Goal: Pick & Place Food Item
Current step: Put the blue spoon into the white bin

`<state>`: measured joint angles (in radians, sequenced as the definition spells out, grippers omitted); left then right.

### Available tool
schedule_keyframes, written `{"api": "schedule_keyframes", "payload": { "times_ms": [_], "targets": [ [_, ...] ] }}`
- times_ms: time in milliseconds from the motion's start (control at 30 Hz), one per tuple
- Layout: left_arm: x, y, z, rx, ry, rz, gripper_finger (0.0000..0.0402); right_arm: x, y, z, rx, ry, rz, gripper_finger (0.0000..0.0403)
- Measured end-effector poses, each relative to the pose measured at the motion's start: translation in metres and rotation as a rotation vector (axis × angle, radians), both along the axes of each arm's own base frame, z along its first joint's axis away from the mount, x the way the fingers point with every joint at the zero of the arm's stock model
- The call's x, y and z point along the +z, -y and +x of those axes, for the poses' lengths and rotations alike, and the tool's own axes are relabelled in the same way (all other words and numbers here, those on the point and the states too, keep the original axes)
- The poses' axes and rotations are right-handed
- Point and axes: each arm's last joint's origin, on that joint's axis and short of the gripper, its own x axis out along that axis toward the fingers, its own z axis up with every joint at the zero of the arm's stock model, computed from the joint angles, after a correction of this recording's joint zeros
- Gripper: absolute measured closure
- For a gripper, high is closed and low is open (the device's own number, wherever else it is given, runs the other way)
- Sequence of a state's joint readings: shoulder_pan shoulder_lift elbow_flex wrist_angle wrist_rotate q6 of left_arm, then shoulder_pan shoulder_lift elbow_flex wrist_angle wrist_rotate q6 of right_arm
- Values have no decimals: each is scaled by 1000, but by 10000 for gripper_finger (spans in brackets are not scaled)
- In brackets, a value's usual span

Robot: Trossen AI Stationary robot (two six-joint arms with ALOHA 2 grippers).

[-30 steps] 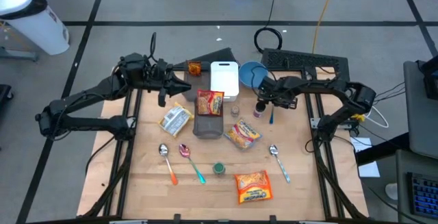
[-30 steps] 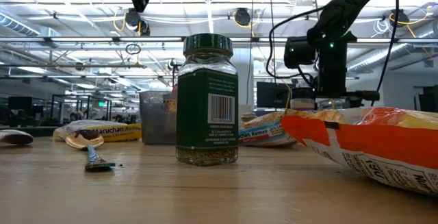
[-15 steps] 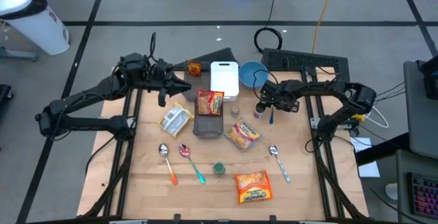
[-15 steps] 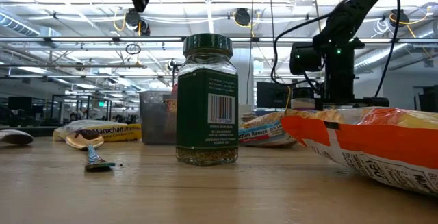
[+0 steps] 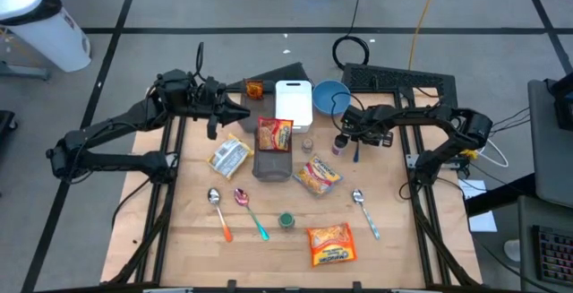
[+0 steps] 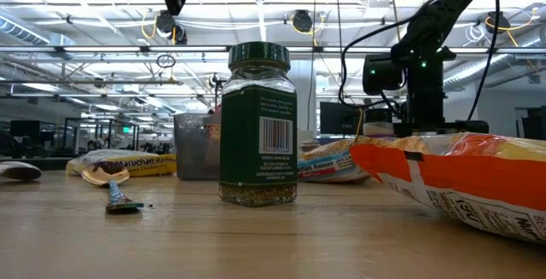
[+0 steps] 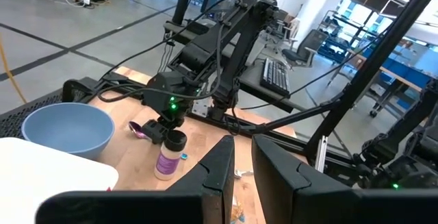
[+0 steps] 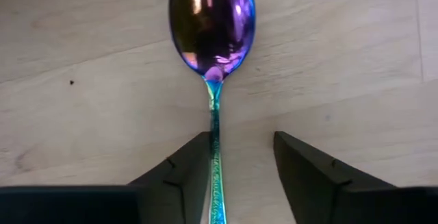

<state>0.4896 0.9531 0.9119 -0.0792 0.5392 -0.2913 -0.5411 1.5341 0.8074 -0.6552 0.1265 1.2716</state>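
My right gripper points down, open, over an iridescent spoon that lies flat on the table next to a purple-labelled bottle. Its fingers stand on either side of the spoon's handle. My left gripper hangs slightly open and empty, high over the table's far left. Food lies about: a red ramen packet leaning in a grey container, further packets, and a green-lidded spice jar. My right gripper comes at the spoon from above, fingers across the handle just below the bowl. One finger stands right against the handle; whether it touches, I cannot tell. The other finger is clear of it. The spoon lies flat on the table.
A white cutting board and a blue bowl sit at the far edge. Three more spoons lie toward the near side. Bare wood shows at the near left.
My right gripper has sunk slightly toward the spoon beside the bottle. The spoon and the other things have stayed where they were.
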Motion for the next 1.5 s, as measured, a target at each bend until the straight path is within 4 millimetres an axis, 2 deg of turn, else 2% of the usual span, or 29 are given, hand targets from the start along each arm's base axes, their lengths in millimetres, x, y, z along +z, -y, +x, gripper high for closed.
{"api": "schedule_keyframes", "payload": {
  "times_ms": [633,1167,1500],
  "targets": [
    [0,0,0,1,0,-5,344,0,0,0,26,-4,-3,396],
    [0,0,0,0,-1,-3,344,2,2,3,63,27,-32,401],
    [0,0,0,-1,-1,1,344,25,1,0,80,107,-132,402]
  ]
}}
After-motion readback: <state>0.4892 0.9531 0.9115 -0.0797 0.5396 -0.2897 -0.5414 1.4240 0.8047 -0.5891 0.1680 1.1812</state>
